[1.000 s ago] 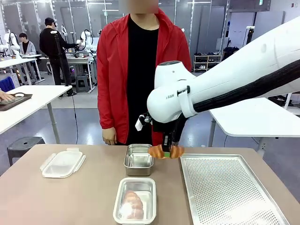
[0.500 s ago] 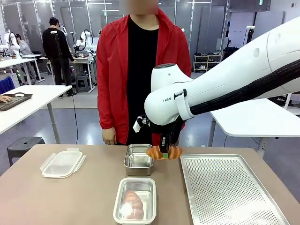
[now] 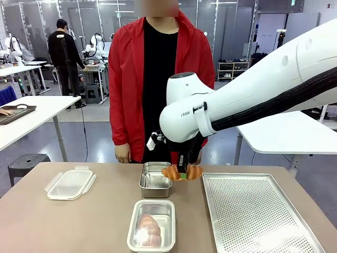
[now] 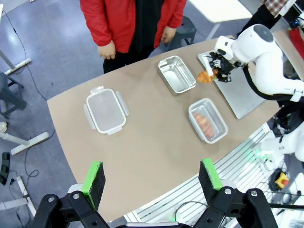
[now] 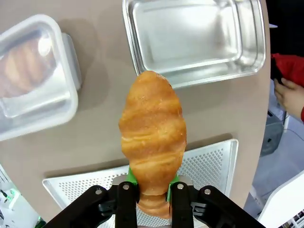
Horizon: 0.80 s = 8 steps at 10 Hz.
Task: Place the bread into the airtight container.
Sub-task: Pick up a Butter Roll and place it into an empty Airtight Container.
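Right pincer (image 5: 152, 184) is clenched on the bread (image 5: 153, 128), gripping its middle. The bread hangs in the air just beside the open container (image 3: 156, 180), over the strip of worktop (image 3: 95, 221) between it and the tray (image 3: 258, 216). So the pick is done and the drop isn't: the bread has yet to cross the rim and go down inside. Nearer the robot, a lidded box (image 3: 151, 226) already holds one piece. A loose lid (image 3: 70, 183) lies well off to the left. Left pincer (image 4: 151, 179) hangs high above it all, released, holding nothing.
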Each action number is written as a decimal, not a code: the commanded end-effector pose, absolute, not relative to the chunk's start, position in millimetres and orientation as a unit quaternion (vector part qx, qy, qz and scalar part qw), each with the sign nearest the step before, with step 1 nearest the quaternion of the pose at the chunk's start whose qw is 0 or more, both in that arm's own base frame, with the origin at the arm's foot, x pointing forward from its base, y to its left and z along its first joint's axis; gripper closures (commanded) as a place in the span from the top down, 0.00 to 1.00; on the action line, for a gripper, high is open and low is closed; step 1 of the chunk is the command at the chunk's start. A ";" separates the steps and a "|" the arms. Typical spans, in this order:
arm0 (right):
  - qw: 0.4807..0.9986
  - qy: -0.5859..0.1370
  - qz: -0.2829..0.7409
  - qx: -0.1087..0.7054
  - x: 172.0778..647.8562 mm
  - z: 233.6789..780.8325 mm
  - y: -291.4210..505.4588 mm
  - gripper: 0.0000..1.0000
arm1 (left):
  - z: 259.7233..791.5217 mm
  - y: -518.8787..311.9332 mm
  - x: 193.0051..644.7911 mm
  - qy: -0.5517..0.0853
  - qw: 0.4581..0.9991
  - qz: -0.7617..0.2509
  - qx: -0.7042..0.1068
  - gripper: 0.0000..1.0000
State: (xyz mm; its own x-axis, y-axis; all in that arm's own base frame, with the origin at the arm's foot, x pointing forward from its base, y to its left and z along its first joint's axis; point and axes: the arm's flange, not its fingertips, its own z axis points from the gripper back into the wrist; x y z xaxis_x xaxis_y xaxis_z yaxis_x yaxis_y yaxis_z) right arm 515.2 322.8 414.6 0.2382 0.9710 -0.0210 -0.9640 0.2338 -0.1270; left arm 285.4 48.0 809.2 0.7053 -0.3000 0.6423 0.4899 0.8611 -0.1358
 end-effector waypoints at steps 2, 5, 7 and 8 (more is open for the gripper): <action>0.795 -0.004 0.602 -0.071 519.1 410.9 377.5 0.26 | 809.6 48.4 283.8 -0.316 0.910 -0.225 -0.147 1.00; 0.831 0.005 0.552 -0.072 542.0 409.4 400.2 0.26 | 809.6 48.4 283.8 -0.316 0.910 -0.225 -0.147 1.00; 0.885 0.005 0.464 -0.038 552.9 416.0 404.3 0.26 | 809.6 48.4 283.8 -0.316 0.910 -0.225 -0.147 1.00; 0.926 -0.005 0.379 -0.007 556.6 417.7 405.9 0.26 | 809.6 48.4 283.8 -0.316 0.910 -0.225 -0.147 1.00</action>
